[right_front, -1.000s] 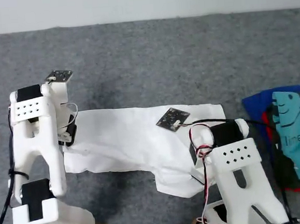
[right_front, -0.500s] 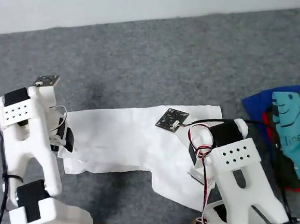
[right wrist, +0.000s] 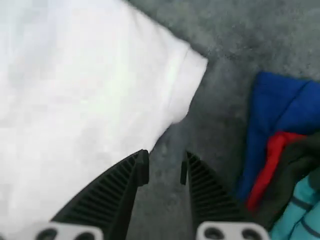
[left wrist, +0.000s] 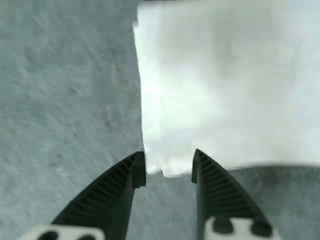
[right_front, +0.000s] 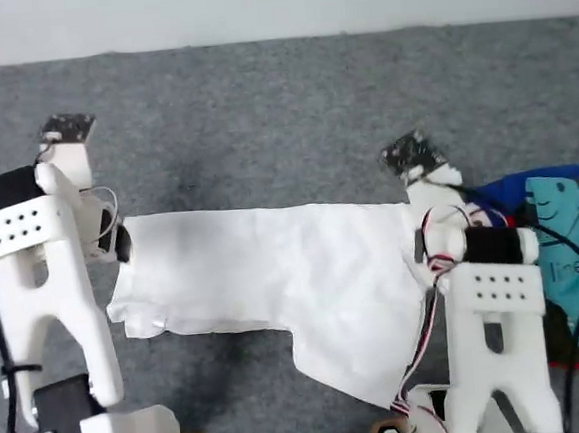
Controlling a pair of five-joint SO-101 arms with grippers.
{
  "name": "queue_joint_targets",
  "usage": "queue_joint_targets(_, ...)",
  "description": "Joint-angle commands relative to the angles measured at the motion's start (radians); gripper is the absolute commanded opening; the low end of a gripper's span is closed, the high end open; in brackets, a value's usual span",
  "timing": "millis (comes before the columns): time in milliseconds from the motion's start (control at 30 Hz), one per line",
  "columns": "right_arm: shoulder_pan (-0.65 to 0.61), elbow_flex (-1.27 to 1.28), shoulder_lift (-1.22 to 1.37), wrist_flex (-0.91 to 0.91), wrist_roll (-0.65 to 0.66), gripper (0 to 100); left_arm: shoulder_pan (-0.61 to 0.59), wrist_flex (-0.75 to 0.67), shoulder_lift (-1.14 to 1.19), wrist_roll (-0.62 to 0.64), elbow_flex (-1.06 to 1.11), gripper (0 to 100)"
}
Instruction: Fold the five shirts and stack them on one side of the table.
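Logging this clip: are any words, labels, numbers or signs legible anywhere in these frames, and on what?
On the teal printed shirt: dark lettering under a cartoon face, partly hidden, with "line" readable.
On the white shirt spread over the grey table: no print visible.
No other legible text.

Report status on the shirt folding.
Left gripper open at a corner of the white shirt. Right gripper open beside its other end. Shirt spread on table. Coloured pile near right gripper.
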Motion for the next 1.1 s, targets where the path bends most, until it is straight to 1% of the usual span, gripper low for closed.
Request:
queue_joint_targets(0, -0.007, -0.012, 0.113, -0.130, -0.077, 11.9, 0.012, -0.068, -0.057, 0.000, -0.033, 16)
queue_joint_targets(67, -0.036, -0.014, 0.211, -0.200, -0.097, 11.9, 0.014, -0.100, -0.054, 0.003, -0.028, 16)
queue_joint_targets(167, -0.073, -0.018, 0.351, -0.308, -0.103, 11.9, 0.035, -0.199, -0.031, 0.041, 0.028, 16)
queue_joint_targets(267, -0.068, -0.052, 0.479, -0.384, -0.098, 11.9, 0.107, -0.287, 0.031, 0.049, 0.127, 16)
queue_joint_targets(400, -0.030, -0.152, 0.631, -0.400, -0.098, 11.9, 0.213, -0.420, 0.130, 0.051, 0.242, 16)
queue_joint_targets(500, -0.005, -0.229, 0.713, -0.381, -0.098, 11.9, 0.229, -0.522, 0.207, 0.081, 0.265, 16)
queue_joint_targets(633, -0.010, -0.290, 0.779, -0.349, -0.097, 11.9, 0.222, -0.554, 0.302, 0.086, 0.262, 16)
queue_joint_targets(800, -0.007, -0.293, 0.831, -0.352, -0.095, 11.9, 0.219, -0.557, 0.385, 0.084, 0.262, 16)
queue_joint_targets(867, -0.004, -0.295, 0.849, -0.352, -0.095, 11.7, 0.216, -0.578, 0.411, 0.084, 0.262, 16)
queue_joint_targets(1067, 0.004, -0.296, 0.883, -0.352, -0.094, 11.3, 0.216, -0.583, 0.414, 0.084, 0.262, 16)
